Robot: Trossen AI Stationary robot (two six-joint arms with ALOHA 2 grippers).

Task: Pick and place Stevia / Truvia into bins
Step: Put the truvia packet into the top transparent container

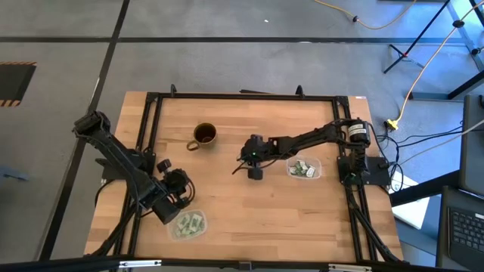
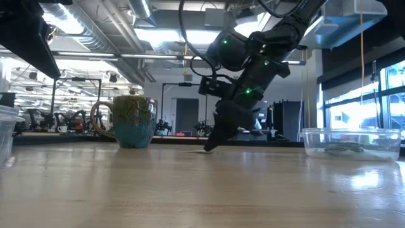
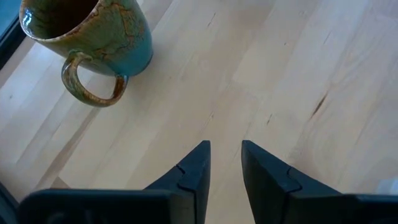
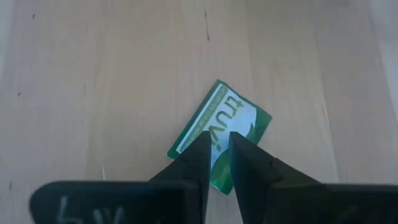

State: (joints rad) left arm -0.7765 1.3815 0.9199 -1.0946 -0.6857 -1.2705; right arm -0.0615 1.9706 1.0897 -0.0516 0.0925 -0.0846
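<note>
Nearest the front edge of the surface [image 1: 249, 227], the left bin [image 1: 188, 224] already holds several sachets, with the left pincer [image 1: 168, 205] hovering beside it, fingers narrowly apart and empty. Mid-surface, the right pincer [image 4: 216, 155] pinches down on one Truvia sachet [image 4: 239, 118] lying flat. Beyond it, the right bin [image 1: 305, 168] holds more. This looks like the last loose sachet, so the task seems nearly done.

The near end of the sachet [image 4: 219, 140] was covered by the right gripper [image 4: 217, 146] in the right wrist view. The mug [image 3: 87, 37] was cut off at the upper left of the left wrist view. Packets in the bin [image 2: 351, 144] at right in the low view were too blurred to be told apart.
</note>
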